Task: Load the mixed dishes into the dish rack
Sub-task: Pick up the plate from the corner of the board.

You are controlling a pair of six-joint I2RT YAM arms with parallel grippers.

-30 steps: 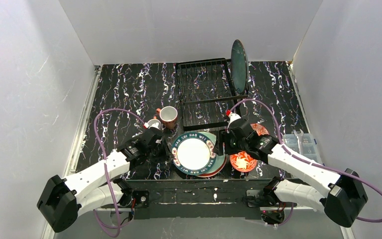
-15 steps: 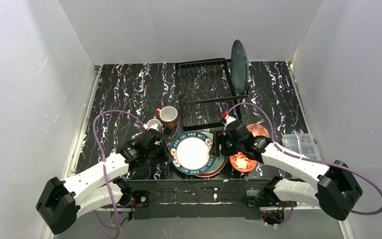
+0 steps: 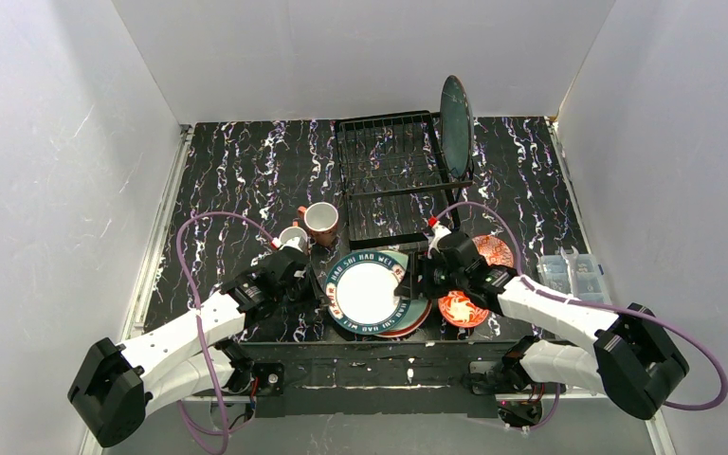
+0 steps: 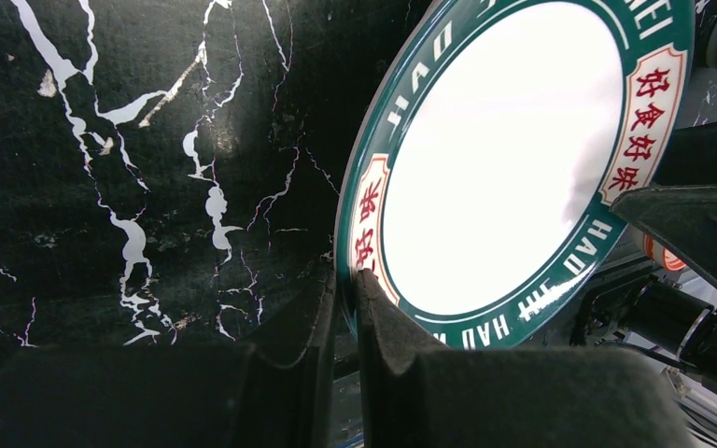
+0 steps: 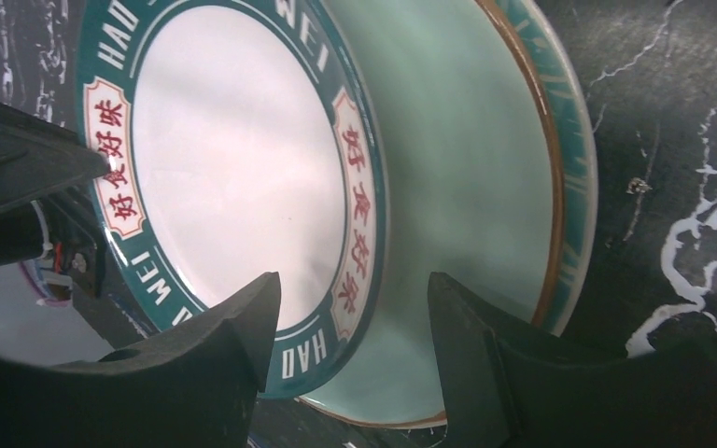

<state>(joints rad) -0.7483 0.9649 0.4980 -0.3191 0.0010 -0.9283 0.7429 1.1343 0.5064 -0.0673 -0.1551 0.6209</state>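
Black marble-look tbl (image 3: 246, 171), clear plastic compartment box (image 3: 575, 275) at rt edge, white walls (image 3: 57, 142)

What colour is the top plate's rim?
Dark green rim, white and red writing; right wrist view best.

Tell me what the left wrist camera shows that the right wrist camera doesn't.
Only the left wrist view shows both fingertips of the left pincer shut on the rim of the white plate. Only the right wrist view shows the right pincer open, one finger over the white plate, the other over the pale green plate stacked beneath it. Both show the white plate with its lettered teal border and the black marbled table.
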